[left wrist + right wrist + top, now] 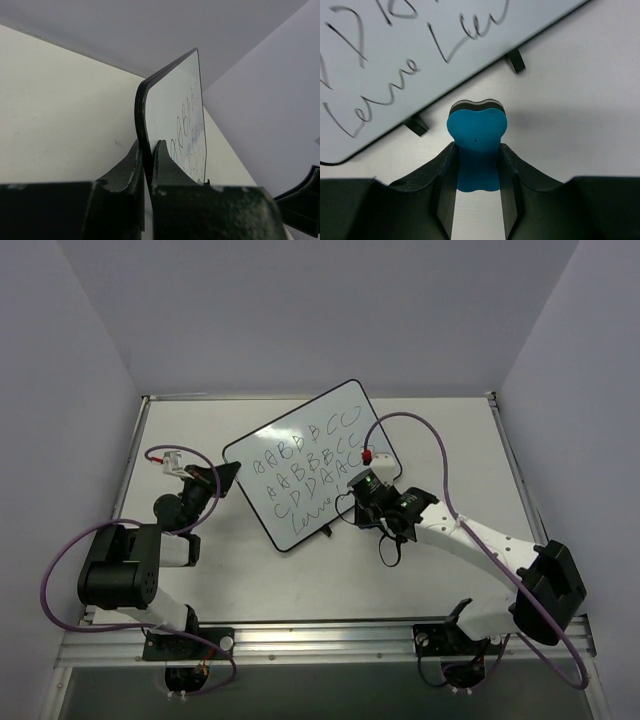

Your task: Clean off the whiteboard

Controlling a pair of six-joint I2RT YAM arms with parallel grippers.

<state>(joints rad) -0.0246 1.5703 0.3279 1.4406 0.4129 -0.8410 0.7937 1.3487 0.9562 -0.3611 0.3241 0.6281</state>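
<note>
The whiteboard point(310, 462) lies tilted mid-table, covered in rows of handwritten letters; it has a black frame and two small black clips on its near long edge. My left gripper point(222, 480) is shut on the board's left corner; in the left wrist view the black edge point(141, 120) runs between the closed fingers of the gripper point(148, 150). My right gripper point(352, 502) is shut on a small blue eraser point(477, 145) and holds it just off the board's near edge point(420, 75), beside the clips point(416, 124). The eraser does not touch the writing.
A red connector shows at the board's right edge, at the end of the right arm's purple cable. White table top point(450, 460) extends right of the board, with walls on three sides. The arm bases sit along the near rail.
</note>
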